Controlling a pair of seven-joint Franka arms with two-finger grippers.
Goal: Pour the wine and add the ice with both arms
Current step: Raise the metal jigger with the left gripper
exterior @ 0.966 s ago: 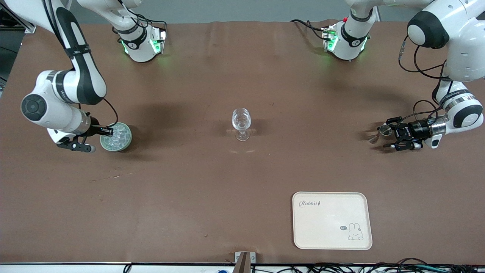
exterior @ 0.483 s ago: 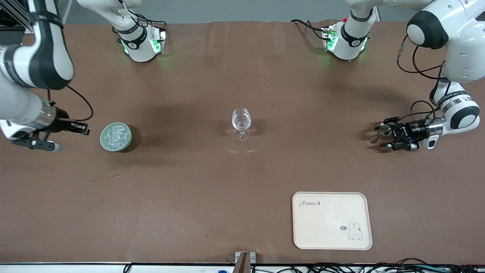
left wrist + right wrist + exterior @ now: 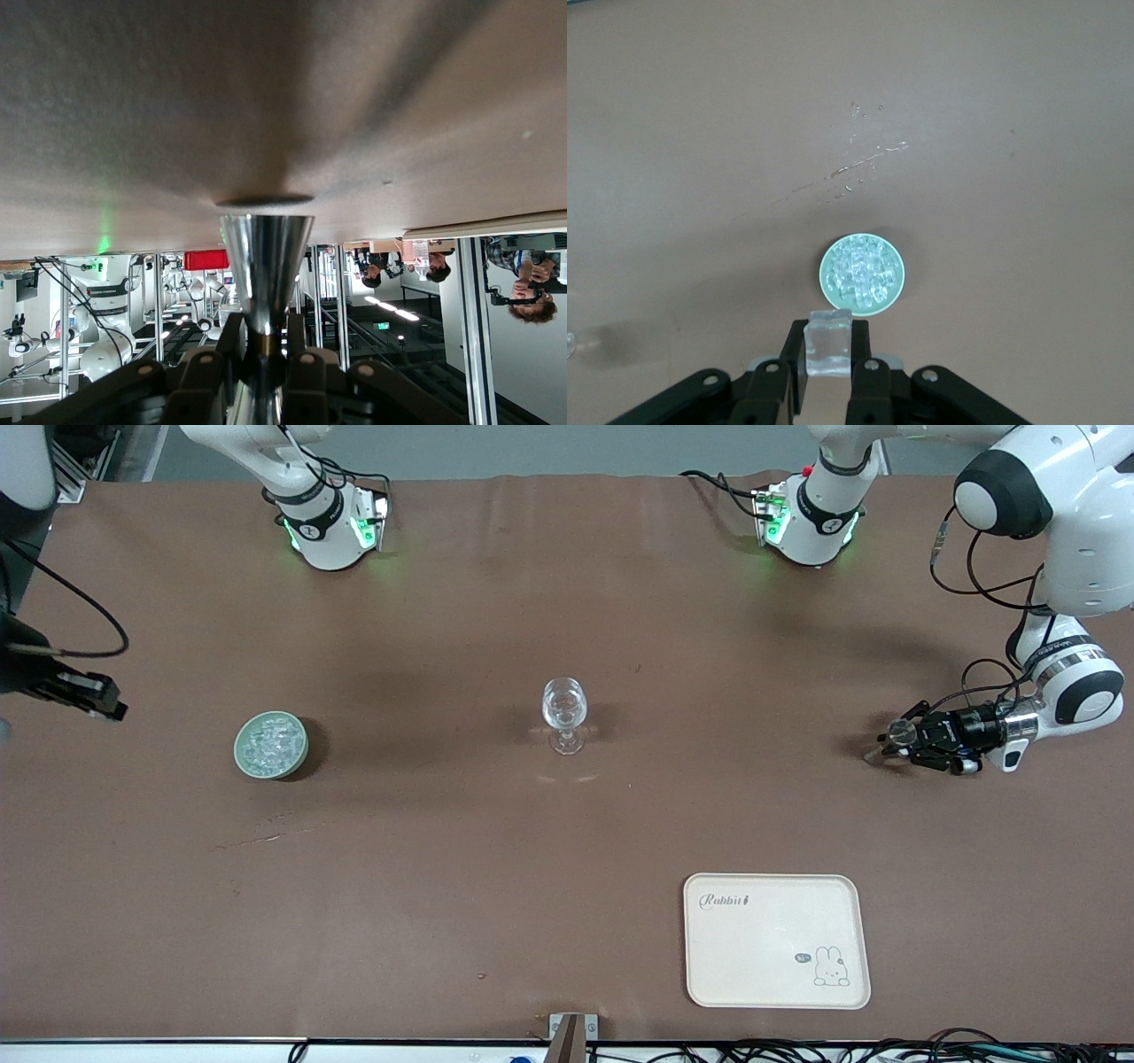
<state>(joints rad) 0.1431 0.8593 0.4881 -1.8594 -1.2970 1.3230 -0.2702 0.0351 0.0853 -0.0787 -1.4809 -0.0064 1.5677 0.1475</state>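
Observation:
The silvery hourglass jigger (image 3: 893,735) for the wine stands on the table at the left arm's end. My left gripper (image 3: 905,747) is shut on its waist. In the left wrist view the jigger (image 3: 266,252) sits between the black fingers (image 3: 299,341). My right gripper (image 3: 93,693) hangs over the right arm's end of the table. It is shut on one clear ice cube (image 3: 827,341). Below it the pale-green bowl (image 3: 827,282) holds the ice heap (image 3: 864,271). The bowl (image 3: 240,756) is free of both grippers. The stemmed wine glass (image 3: 564,710) stands mid-table.
A cream tray (image 3: 775,941) with a rabbit print lies nearer the front camera, toward the left arm's end. Small wet marks (image 3: 864,164) dot the brown table near the bowl. Both arm bases stand along the edge farthest from the front camera.
My right gripper has lifted away from the bowl toward the right arm's end of the table, carrying an ice cube. My left gripper has closed on the jigger.

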